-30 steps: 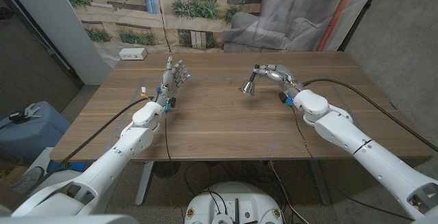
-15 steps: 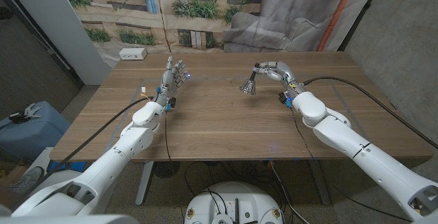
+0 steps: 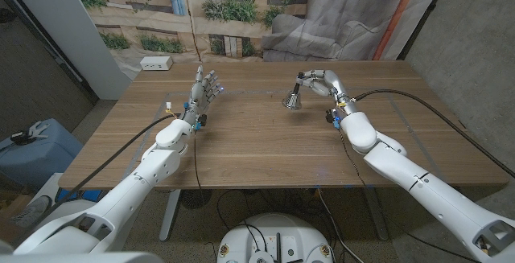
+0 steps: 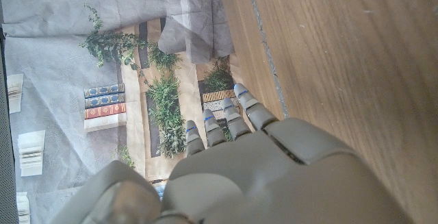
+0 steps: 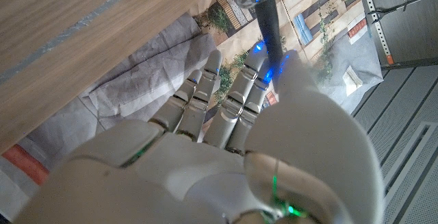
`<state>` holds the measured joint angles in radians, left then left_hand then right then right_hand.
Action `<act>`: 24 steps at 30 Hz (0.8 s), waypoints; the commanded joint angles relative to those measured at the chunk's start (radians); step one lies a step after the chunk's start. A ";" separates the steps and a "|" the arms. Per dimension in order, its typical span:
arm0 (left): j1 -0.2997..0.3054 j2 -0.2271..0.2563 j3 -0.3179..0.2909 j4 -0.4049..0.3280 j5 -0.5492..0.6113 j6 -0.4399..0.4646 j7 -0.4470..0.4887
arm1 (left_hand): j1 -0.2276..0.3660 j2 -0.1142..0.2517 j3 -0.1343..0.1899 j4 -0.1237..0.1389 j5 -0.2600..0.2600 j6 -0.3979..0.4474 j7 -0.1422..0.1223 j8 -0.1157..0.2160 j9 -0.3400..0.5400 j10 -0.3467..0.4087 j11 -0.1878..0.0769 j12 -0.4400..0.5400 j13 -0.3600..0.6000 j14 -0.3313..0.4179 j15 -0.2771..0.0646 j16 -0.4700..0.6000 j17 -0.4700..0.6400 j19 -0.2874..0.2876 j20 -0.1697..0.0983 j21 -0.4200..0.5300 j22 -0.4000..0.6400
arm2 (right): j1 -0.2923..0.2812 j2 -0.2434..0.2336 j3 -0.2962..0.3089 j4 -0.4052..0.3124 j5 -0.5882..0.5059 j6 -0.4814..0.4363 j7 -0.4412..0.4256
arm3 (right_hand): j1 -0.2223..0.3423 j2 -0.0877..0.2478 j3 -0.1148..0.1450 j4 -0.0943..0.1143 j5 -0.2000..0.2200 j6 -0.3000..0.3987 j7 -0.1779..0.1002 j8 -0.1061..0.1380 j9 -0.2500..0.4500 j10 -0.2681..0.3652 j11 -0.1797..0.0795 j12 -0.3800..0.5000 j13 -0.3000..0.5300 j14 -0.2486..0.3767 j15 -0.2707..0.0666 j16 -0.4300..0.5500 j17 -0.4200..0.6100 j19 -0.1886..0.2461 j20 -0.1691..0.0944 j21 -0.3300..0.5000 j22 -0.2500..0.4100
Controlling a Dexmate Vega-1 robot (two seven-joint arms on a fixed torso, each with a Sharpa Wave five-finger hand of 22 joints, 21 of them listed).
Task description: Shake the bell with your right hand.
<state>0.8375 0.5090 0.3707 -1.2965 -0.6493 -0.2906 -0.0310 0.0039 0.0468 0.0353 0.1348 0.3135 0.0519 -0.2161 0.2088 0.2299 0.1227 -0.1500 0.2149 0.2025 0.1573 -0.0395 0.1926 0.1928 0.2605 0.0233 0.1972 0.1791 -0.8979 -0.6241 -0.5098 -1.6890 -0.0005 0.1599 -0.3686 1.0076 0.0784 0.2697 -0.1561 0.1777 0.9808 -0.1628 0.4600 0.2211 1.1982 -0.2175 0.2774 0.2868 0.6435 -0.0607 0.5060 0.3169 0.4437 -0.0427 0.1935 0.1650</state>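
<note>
Left hand stands upright over the counter, fingers apart, empty. Farther on, right hand grips the handle of the bell, its silver cup hanging just above the wood at mid-counter. Grip looks thin; a hard shake could fling it loose or knock the cup against the counter.

Wooden counter before a printed backdrop.

The backdrop behind the counter shows planks, green plants and rows of books, and a grey sheet hangs over its right part, with an orange strip beside it. A grey concrete wall stands on the right; a pale panel leans on the left before a dark wall. A white box lies at the counter's far left corner. A blue container sits on the floor to the left.
</note>
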 commanded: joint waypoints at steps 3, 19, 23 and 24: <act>0.000 0.000 0.000 0.000 0.000 0.000 0.000 | -0.001 0.008 0.000 0.005 0.006 0.000 -0.006 0.006 0.004 0.003 -0.007 0.005 0.005 0.006 -0.097 0.006 0.005 0.008 -0.003 0.007 0.006 | -0.008 0.045 -0.020 0.068 -0.170 0.089 -0.116 | 0.015 0.025 -0.001 -0.001 0.005 0.013 -0.017 0.009 0.004 0.002 0.002 0.000 0.007 0.007 -0.162 0.005 0.004 0.003 -0.068 0.001 0.005; 0.000 0.000 0.000 0.000 0.000 0.001 0.000 | -0.001 0.008 0.000 0.005 0.006 0.000 -0.006 0.006 0.004 0.002 -0.006 0.005 0.005 0.006 -0.097 0.006 0.005 0.008 -0.003 0.007 0.006 | -0.010 0.063 -0.030 0.083 -0.223 0.100 -0.132 | 0.014 0.027 -0.002 0.000 0.003 0.005 -0.023 0.007 0.005 -0.006 0.003 -0.003 0.009 0.009 -0.161 0.001 0.003 0.005 -0.069 0.001 0.005; 0.000 0.000 0.000 0.000 0.000 0.000 0.000 | -0.001 0.008 0.000 0.005 0.006 0.000 -0.006 0.006 0.004 0.002 -0.007 0.005 0.005 0.006 -0.097 0.006 0.005 0.007 -0.003 0.007 0.006 | -0.006 0.068 -0.035 0.086 -0.225 0.105 -0.126 | 0.013 0.027 -0.002 0.000 0.002 0.004 -0.025 0.007 0.005 -0.007 0.002 -0.003 0.010 0.009 -0.162 0.000 0.003 0.005 -0.069 0.001 0.005; 0.000 0.000 0.000 0.000 0.000 0.000 0.000 | -0.001 0.008 0.000 0.005 0.006 0.000 -0.006 0.006 0.004 0.002 -0.007 0.005 0.005 0.006 -0.097 0.006 0.005 0.007 -0.003 0.007 0.006 | -0.007 0.070 -0.035 0.086 -0.227 0.103 -0.127 | 0.013 0.027 -0.003 0.000 0.002 0.004 -0.024 0.007 0.005 -0.008 0.003 -0.003 0.011 0.010 -0.162 0.001 0.004 0.005 -0.069 0.001 0.005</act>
<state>0.8375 0.5092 0.3707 -1.2965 -0.6494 -0.2906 -0.0311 0.0040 0.0468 0.0353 0.1348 0.3135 0.0519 -0.2160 0.2088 0.2299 0.1227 -0.1500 0.2149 0.2024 0.1573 -0.0395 0.1926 0.1928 0.2606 0.0233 0.1972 0.1790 -0.9102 -0.5688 -0.5348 -1.6143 -0.2033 0.2532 -0.4946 1.0076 0.0784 0.2696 -0.1561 0.1740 0.9714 -0.1722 0.4621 0.2203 1.1931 -0.2124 0.2774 0.2955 0.6435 -0.0607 0.5060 0.3181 0.4436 -0.0427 0.1935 0.1650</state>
